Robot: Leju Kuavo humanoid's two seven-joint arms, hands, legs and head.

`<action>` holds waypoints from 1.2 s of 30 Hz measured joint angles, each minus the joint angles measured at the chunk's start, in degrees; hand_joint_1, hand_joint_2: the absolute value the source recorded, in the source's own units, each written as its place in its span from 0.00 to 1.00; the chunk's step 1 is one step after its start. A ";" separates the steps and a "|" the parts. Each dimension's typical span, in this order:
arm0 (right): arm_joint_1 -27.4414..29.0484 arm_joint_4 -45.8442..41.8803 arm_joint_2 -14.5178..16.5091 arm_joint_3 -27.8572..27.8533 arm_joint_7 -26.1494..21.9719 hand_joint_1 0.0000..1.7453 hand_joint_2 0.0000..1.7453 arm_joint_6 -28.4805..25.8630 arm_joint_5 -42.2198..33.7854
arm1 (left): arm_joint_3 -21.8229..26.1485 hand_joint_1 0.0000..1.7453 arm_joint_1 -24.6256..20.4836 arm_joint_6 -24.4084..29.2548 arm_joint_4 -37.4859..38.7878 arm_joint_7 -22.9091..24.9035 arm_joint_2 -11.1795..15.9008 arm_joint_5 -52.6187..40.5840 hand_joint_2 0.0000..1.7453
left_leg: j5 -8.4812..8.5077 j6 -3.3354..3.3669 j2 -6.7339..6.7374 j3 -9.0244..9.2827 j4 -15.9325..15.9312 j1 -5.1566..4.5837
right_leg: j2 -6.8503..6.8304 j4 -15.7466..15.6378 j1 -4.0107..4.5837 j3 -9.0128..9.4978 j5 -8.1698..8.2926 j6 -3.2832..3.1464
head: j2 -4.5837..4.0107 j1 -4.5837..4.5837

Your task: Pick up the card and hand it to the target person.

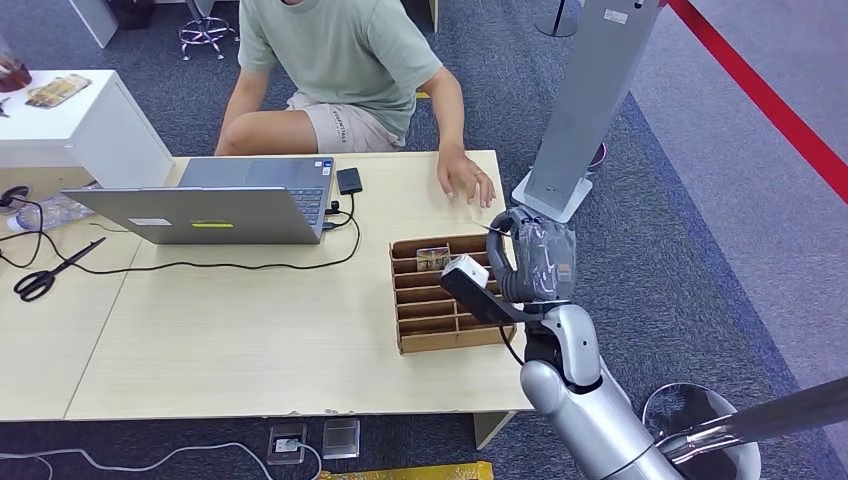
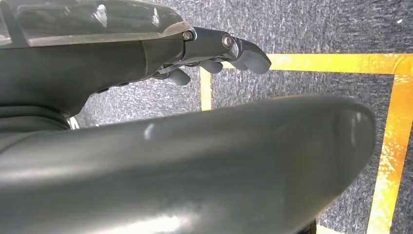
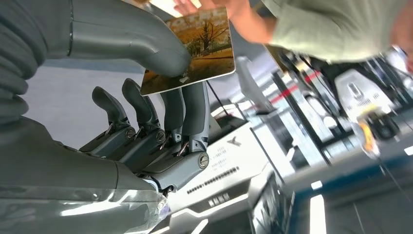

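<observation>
A card (image 3: pixel 195 48) with a brown landscape picture is pinched between the thumb and fingers of my right hand (image 3: pixel 160 83). That right hand (image 1: pixel 535 262) hovers over the right end of a brown cardboard slot box (image 1: pixel 440 310) on the table. The person in a pale green shirt (image 1: pixel 340 50) sits across the table, one hand (image 1: pixel 465 180) flat on the tabletop just beyond my right hand. The same person's hand (image 3: pixel 214 6) appears close past the card's far edge. My left hand (image 2: pixel 214 53) hangs by my body over carpet, fingers loosely apart and holding nothing.
Another card (image 1: pixel 432 257) stands in a far slot of the box. An open laptop (image 1: pixel 230 205) with a black cable, a small black device (image 1: pixel 348 180) and scissors (image 1: pixel 50 275) lie to the left. A grey pillar stand (image 1: pixel 585 110) rises right of the table.
</observation>
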 joint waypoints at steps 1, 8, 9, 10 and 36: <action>0.35 -0.67 -0.02 -0.19 -0.60 0.86 1.00 -0.82 0.04 | 0.00 0.00 0.00 0.02 0.00 0.00 0.00 0.00 0.00 | 0.00 0.00 0.00 0.00 0.00 0.00 | 0.00 0.00 0.00 0.00 0.00 0.00 | 0.00 0.01; 0.35 -2.12 0.02 -0.58 1.85 0.86 1.00 6.85 -6.47 | -0.02 0.00 -0.01 0.00 0.00 0.10 0.02 -0.14 0.00 | 0.00 0.00 0.00 -0.02 0.00 0.00 | 0.00 0.00 0.00 0.02 0.01 0.00 | 0.00 0.03; -0.27 -1.86 0.05 -0.53 2.81 0.86 1.00 9.35 -8.39 | -0.03 0.00 -0.02 -0.03 0.00 0.24 0.02 -0.29 0.00 | 0.01 0.00 0.00 -0.03 0.00 0.00 | 0.00 0.00 0.00 0.02 0.01 0.00 | 0.00 0.03; -1.53 -1.21 0.23 -0.44 3.95 0.86 1.00 12.05 -10.99 | -0.05 0.00 -0.05 -0.10 0.00 0.42 0.02 -0.51 0.00 | 0.01 0.00 0.00 -0.04 0.00 0.00 | 0.00 0.01 0.00 0.02 0.01 0.00 | 0.00 0.04; -24.98 34.07 10.16 3.65 3.31 0.00 1.00 14.94 -21.04 | -0.84 0.00 -0.33 -0.58 0.00 1.45 0.11 -0.36 0.00 | 0.05 0.02 -0.04 -0.04 0.00 0.00 | -0.04 0.05 0.00 0.00 0.02 -0.01 | 0.01 0.02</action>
